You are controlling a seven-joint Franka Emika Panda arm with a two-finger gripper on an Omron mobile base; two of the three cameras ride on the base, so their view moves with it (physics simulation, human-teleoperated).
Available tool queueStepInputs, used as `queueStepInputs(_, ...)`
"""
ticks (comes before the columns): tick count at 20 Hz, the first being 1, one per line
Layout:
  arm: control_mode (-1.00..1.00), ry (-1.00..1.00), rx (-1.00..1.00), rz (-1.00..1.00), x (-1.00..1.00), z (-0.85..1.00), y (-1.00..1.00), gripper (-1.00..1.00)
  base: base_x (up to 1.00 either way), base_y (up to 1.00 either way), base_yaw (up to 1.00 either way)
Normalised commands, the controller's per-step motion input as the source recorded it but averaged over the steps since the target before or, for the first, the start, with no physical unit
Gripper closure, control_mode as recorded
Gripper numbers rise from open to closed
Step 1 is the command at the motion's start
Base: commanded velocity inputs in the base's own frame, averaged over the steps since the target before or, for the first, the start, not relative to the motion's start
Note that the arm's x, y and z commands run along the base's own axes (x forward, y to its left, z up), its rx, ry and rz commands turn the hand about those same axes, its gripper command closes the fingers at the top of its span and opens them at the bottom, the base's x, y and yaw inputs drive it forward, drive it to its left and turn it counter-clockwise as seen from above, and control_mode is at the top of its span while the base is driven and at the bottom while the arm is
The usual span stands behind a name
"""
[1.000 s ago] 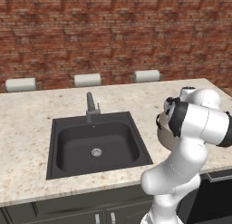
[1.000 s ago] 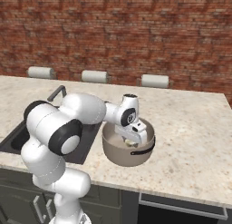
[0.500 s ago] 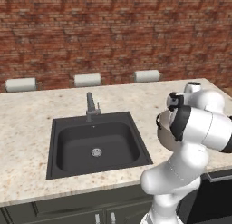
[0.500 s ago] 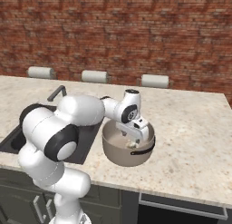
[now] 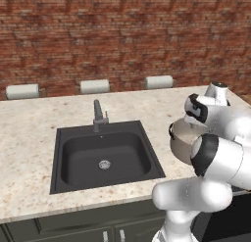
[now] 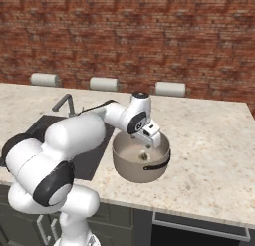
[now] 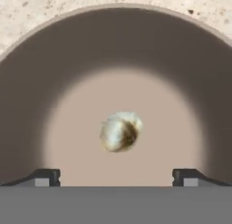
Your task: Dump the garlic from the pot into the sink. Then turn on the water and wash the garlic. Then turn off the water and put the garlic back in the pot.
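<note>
Since a second ago the hand has risen from deep in the pot (image 6: 141, 161) to just above its rim, and the arm's upper link has swung down. The garlic (image 7: 120, 131) lies loose on the pot floor, at mid-frame in the hand view, a little nearer the bottom edge; in the right base view it is a small pale spot (image 6: 144, 155) below the hand. The gripper (image 7: 116, 177) hangs over it with its tips spread wide at the lower left and lower right of the hand view, holding nothing and touching nothing.

The pot stands on the counter (image 6: 214, 155) right of centre in the right base view, well apart from the sink (image 5: 105, 157), which sits centre-left in the left base view with its faucet (image 5: 98, 116) at the back edge and only the drain (image 5: 104, 163) showing in it.

Judging from this, the garlic looks back in the pot and the job near done. The remaining risk is the withdrawal: a low or sideways pull could clip the rim with a finger, shove or tip the pot, and roll the bulb out. The arm's elbow only overlaps the pot in the left base view, and is well clear of it.
</note>
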Motion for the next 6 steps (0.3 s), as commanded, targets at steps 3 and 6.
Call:
queueStepInputs(3, -1.00, -0.24, -0.01, 0.00, -0.55, 0.85, 0.27, -1.00, 0.00, 0.00, 0.00)
queueStepInputs(6, -1.00, -0.22, -0.02, 0.00, -0.95, 0.79, 0.34, -1.00, 0.00, 0.00, 0.00)
